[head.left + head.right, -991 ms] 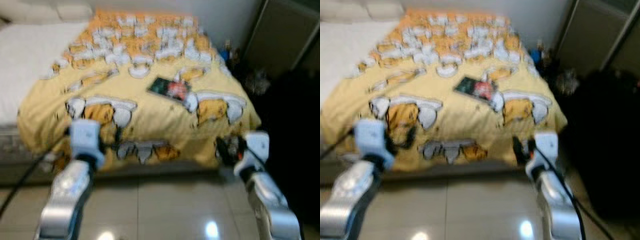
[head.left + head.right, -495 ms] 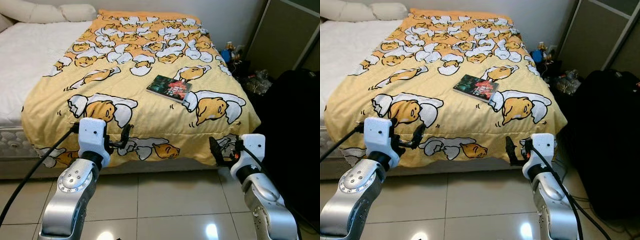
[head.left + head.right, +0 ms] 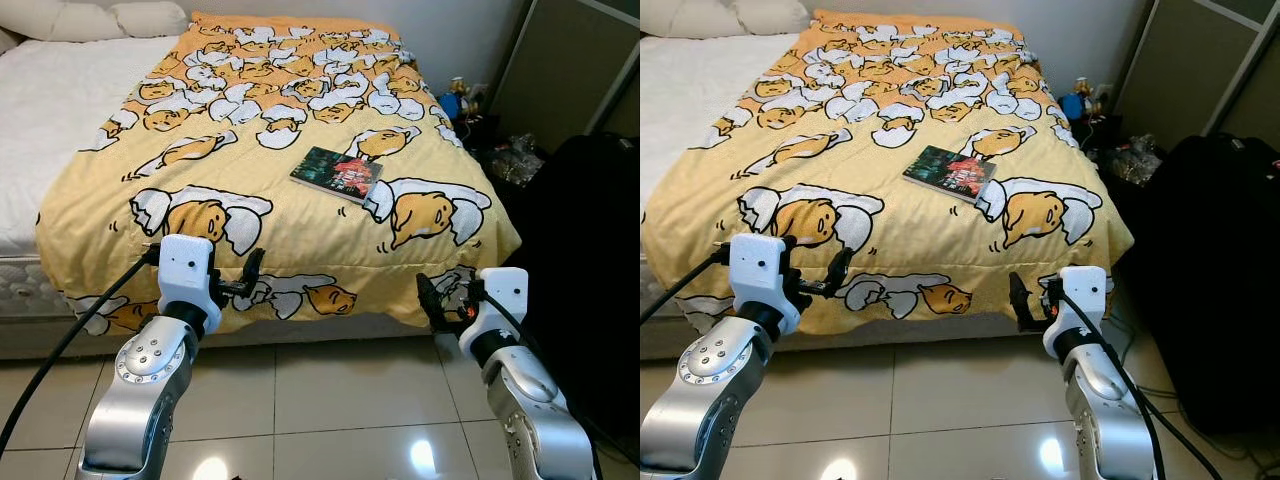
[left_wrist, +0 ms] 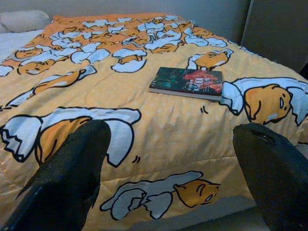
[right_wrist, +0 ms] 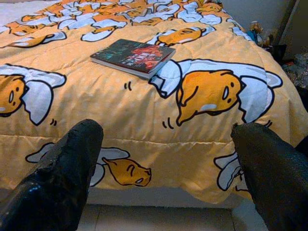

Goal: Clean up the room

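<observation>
A dark-covered book (image 3: 337, 173) lies flat on the yellow egg-cartoon blanket (image 3: 300, 230), right of the bed's middle and well back from the foot edge. My left gripper (image 3: 243, 282) is held out low in front of the blanket's hanging edge, open and holding nothing. My right gripper (image 3: 432, 303) hovers near the blanket's right front corner, also open and empty. In the left wrist view the book (image 4: 187, 82) is seen beyond the two spread fingers (image 4: 72, 178). The right wrist view shows the book (image 5: 134, 57) the same way.
The bare white mattress (image 3: 50, 110) and pillows (image 3: 140, 15) lie on the bed's left side. A large black case (image 3: 590, 250) stands to the right of the bed, with small clutter (image 3: 515, 160) behind it by a tall cabinet (image 3: 560, 70). Glossy floor tiles (image 3: 330, 400) run beneath my arms.
A second ago the picture was blurred by camera motion; it is sharp and steady now. The book keeps its place, but both open grippers have moved.
</observation>
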Controlling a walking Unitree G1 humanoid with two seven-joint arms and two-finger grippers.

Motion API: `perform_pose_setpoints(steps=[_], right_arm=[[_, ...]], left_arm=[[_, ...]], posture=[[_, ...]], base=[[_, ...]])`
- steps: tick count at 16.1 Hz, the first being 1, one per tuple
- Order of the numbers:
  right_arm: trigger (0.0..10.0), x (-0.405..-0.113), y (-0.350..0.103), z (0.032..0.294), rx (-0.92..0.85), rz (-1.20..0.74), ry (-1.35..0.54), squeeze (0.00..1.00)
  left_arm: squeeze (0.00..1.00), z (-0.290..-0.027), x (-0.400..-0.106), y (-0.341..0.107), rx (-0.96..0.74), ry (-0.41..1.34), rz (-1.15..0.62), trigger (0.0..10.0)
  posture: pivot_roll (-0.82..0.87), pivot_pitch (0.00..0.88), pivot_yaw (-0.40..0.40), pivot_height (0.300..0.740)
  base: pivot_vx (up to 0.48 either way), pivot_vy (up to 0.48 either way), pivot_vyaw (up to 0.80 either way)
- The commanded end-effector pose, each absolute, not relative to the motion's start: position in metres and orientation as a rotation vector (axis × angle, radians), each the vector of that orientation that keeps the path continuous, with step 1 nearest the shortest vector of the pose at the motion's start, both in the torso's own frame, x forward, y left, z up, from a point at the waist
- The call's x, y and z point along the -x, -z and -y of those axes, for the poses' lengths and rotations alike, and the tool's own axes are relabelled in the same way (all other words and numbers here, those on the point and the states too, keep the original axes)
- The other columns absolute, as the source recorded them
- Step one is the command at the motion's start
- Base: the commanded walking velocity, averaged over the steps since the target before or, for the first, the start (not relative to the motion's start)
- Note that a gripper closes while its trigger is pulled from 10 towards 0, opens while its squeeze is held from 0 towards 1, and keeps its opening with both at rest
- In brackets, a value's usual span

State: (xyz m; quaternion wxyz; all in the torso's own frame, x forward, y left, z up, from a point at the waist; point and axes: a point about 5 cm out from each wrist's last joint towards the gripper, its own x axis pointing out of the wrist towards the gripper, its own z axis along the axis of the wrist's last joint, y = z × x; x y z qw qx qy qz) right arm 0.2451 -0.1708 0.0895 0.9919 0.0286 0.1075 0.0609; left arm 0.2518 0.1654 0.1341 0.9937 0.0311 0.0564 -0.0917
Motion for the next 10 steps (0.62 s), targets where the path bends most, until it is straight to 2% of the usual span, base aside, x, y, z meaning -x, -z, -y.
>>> perform_pose_setpoints(steps=[1, 5, 6, 7, 10], right_arm=[[10.0, -0.2468, -0.0898, 0.1705, -0.059, -0.22, -0.121, 1.0], [10.0, -0.2473, -0.0874, 0.1728, -0.031, -0.237, -0.094, 1.0], [10.0, -0.2473, -0.0869, 0.173, -0.029, -0.241, -0.09, 0.75], [10.0, -0.2473, -0.0866, 0.1726, -0.026, -0.243, -0.091, 0.0], [10.0, -0.2466, -0.0856, 0.1726, -0.019, -0.247, -0.086, 0.0]], left_arm=[[0.71, -0.1661, -0.2535, -0.1368, -0.067, 0.189, -0.104, 10.0], [0.71, -0.1658, -0.2538, -0.1365, -0.067, 0.193, -0.102, 10.0], [0.71, -0.1655, -0.2538, -0.1363, -0.067, 0.196, -0.102, 10.0], [0.71, -0.1653, -0.2539, -0.1361, -0.066, 0.199, -0.102, 10.0], [0.7, -0.1651, -0.2545, -0.1354, -0.067, 0.203, -0.104, 10.0]], posture=[[-0.06, 0.0, 0.012, 0.74], [-0.07, 0.0, 0.015, 0.74], [-0.07, 0.0, 0.015, 0.74], [-0.07, 0.0, 0.017, 0.74], [-0.07, 0.0, 0.02, 0.74]], base=[[0.259, 0.0, 0.0], [0.32, 0.0, 0.0], [0.349, 0.0, 0.0], [0.371, 0.0, 0.0], [0.375, 0.0, 0.0]])
